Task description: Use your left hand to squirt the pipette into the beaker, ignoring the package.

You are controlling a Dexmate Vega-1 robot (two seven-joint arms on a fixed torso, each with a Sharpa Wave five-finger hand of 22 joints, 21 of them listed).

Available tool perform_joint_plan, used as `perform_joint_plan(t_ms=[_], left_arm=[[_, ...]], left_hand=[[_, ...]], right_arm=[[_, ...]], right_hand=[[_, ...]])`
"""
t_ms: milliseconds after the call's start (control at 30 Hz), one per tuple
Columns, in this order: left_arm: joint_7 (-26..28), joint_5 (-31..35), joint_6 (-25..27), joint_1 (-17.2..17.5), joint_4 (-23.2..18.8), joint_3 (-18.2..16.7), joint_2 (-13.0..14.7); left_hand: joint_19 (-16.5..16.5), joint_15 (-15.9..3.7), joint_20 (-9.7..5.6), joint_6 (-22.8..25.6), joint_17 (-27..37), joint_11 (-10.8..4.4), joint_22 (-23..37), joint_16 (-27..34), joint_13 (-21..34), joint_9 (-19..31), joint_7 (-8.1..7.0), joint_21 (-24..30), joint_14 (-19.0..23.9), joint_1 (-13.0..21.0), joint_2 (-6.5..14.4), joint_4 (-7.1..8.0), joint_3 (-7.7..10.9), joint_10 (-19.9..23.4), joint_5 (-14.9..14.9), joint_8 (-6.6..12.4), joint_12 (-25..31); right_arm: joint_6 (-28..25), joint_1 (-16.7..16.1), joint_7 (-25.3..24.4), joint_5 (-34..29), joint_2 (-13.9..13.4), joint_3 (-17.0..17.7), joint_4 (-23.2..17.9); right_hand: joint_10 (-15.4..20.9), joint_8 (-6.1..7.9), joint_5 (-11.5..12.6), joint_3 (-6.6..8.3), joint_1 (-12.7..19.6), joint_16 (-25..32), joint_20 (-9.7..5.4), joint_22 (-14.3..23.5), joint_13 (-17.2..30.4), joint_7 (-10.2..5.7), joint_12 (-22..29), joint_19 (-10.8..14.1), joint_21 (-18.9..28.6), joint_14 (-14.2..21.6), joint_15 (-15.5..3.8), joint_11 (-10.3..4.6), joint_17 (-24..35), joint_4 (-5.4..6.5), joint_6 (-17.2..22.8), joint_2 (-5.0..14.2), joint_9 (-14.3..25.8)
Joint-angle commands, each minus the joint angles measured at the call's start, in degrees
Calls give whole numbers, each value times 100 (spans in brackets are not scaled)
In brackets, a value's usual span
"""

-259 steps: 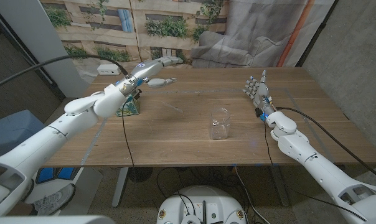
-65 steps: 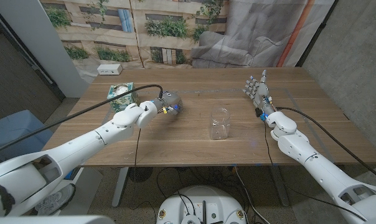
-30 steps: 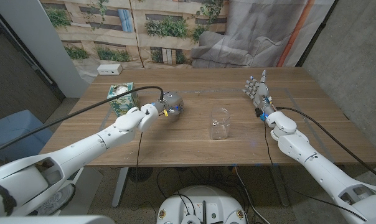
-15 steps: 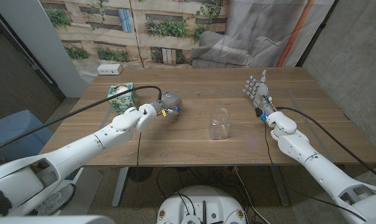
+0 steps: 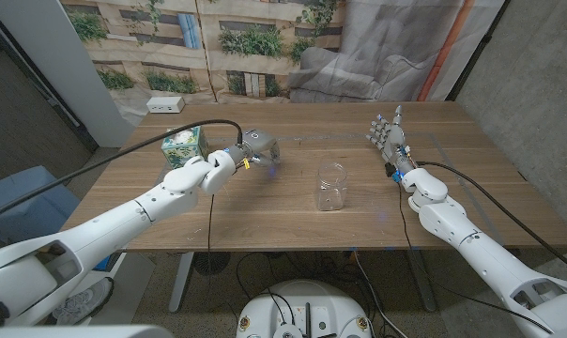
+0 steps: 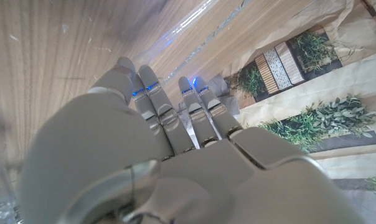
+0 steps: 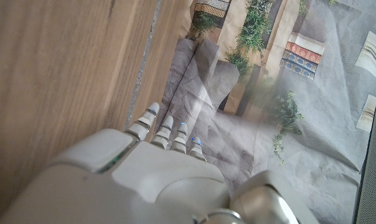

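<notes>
The clear glass beaker (image 5: 331,185) stands upright in the middle of the table. My left hand (image 5: 258,148) hovers just above the table to the beaker's left, about a hand's width away, its fingers (image 6: 175,118) curled in. A thin pale sliver, apparently the clear pipette (image 5: 275,169), pokes out under the fingers; the grip itself is hidden. The green package (image 5: 182,145) sits behind my left wrist. To the right of the beaker my right hand (image 5: 389,136) stands upright on its edge, fingers apart and holding nothing.
A white power strip (image 5: 166,105) lies at the table's far left corner. A pale tape line (image 6: 203,25) runs across the wood (image 5: 293,221) beyond my left hand. A printed backdrop and grey cloth hang behind the table.
My left hand came almost straight down to just above the table left of the beaker. In the last half second it has risen a little and turned, fingers still curled. The right hand has not moved.
</notes>
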Motion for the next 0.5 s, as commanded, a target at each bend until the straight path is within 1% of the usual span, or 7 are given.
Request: perform_joint_plan(t_ms=[33, 100, 233, 300, 333, 367, 500], left_arm=[[-57, -290, -94, 204, -412, -323, 142], [-46, -341, -103, 248, -473, -387, 174], [-93, -542, -92, 344, -584, -534, 211], [-121, -649, -91, 388, -634, -603, 231], [-109, -663, -70, 416, -671, -635, 243], [-93, -692, -74, 441, -703, -670, 260], [-81, -945, -44, 550, -829, -846, 279]], left_hand=[[27, -791, -6, -17, 7, 28, 28, -11, 22, 18, -64, 20, 53, -3, 63, 7, -46, -14, -11, -25, -35], [27, -790, -5, -9, 7, 27, 29, -13, 23, 18, -60, 20, 54, -5, 63, 7, -50, -14, -11, -23, -37], [22, -790, -5, -6, 7, 27, 29, -16, 23, 20, -55, 16, 56, -8, 66, 8, -59, -11, -11, -26, -42], [22, -796, -4, 2, 8, 26, 30, -17, 24, 21, -55, 16, 61, -4, 75, 8, -59, -9, -9, -25, -44], [21, -797, -5, 2, 8, 27, 30, -16, 24, 21, -59, 15, 66, -5, 80, 9, -61, -7, -9, -26, -45], [22, -798, -10, 13, 10, 27, 30, -13, 25, 22, -53, 14, 77, -7, 90, 13, -63, -2, -8, -24, -46], [25, -807, -11, 30, 13, 29, 30, -8, 26, 22, -56, 14, 99, -5, 105, 14, -65, 5, -6, -22, -47]], right_arm=[[-8, -1, -7, 0, 0, 0, -11], [-7, -1, -7, 0, 0, 0, -11], [-6, -3, -4, 2, -3, 2, -11], [-7, -3, -4, 2, -3, 2, -11], [-7, -2, -4, 2, -3, 2, -11], [-7, -2, -3, 3, -3, 2, -11], [-7, -1, -3, 2, -3, 2, -9]], right_hand=[[7, 38, 26, -41, 1, 35, 10, 24, 20, -44, 8, 27, -14, -48, -484, -18, 23, -4, 1, 339, 11], [3, 36, 26, -41, 1, 36, 11, 24, 19, -50, 5, 28, -14, -48, -476, 16, 22, -4, -4, 340, 11], [45, 38, 26, -40, 1, 32, 16, 24, 20, -49, 23, 25, -15, -56, -467, -3, 22, -4, 2, 340, 11], [-9, 37, 27, -41, 3, 34, 17, 24, 18, -53, 1, 22, -17, -50, -468, -36, 22, -6, 0, 337, 10], [49, 36, 27, -41, 2, 33, 15, 24, 19, -50, 25, 23, -17, -53, -469, -12, 22, -6, 0, 336, 10], [-30, 37, 27, -41, 2, 32, 14, 24, 18, -55, -6, 27, -16, -53, -470, 18, 22, -6, 1, 336, 10], [24, 35, 26, -42, 0, 39, 17, 24, 20, -45, 17, 24, -17, -37, -479, -5, 22, -5, -4, 336, 10]])
